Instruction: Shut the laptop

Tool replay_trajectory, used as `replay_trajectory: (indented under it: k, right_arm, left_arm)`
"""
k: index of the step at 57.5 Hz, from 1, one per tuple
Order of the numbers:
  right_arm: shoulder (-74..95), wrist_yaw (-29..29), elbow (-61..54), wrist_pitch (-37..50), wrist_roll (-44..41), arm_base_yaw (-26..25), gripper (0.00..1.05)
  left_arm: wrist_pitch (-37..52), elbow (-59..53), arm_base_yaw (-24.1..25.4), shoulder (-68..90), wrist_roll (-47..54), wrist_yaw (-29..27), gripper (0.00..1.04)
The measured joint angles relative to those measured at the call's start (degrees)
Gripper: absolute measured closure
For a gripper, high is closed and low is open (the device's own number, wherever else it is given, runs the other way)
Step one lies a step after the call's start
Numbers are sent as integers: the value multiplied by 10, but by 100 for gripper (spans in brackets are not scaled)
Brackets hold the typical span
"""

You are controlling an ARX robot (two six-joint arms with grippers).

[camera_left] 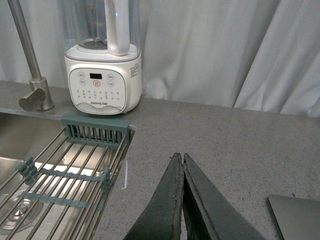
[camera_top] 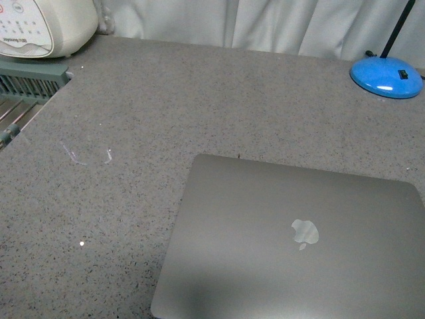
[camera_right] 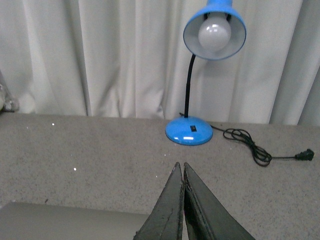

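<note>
The slim space-grey metal laptop lay shut on the speckled grey stone countertop, lid down flat with the pale apple logo facing up. In the front view it filled the 5 o'clock part of the counter and ran off the near and right edges of the picture. A cream-white blender base with a printed control panel stood at about 11 o'clock, and beside it a grey-green sink rack of metal bars sat at the counter's edge. The round blue base of a desk lamp rested at about 2 o'clock, well apart from the laptop. White curtain hung behind the counter.

Neither arm showed in the front view. In the left wrist view the left gripper hung above the counter with its dark fingers pressed together and nothing between them; a corner of the laptop showed near it, not touching. The blender, a steel tap and the rack over the sink lay beyond.

In the right wrist view the right gripper also had its fingers together and empty, above the laptop's edge. The blue gooseneck lamp with its bare bulb stood ahead, its black cord trailing on the counter.
</note>
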Motion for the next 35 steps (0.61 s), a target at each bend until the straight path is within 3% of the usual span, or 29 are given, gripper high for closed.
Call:
replay_trajectory:
  k: [11,17,35]
  right_arm:
    - [1,0,0,-2,0,0,104]
    - [0,0,0,-2,0,0,104]
    - [0,0,0,-2,0,0,104]
  left_arm:
    - [-27,0,0,-26,0,0,101]
    - [-116,0,0,-100,0,0,101]
    - [-124,0,0,-120,0,0,101]
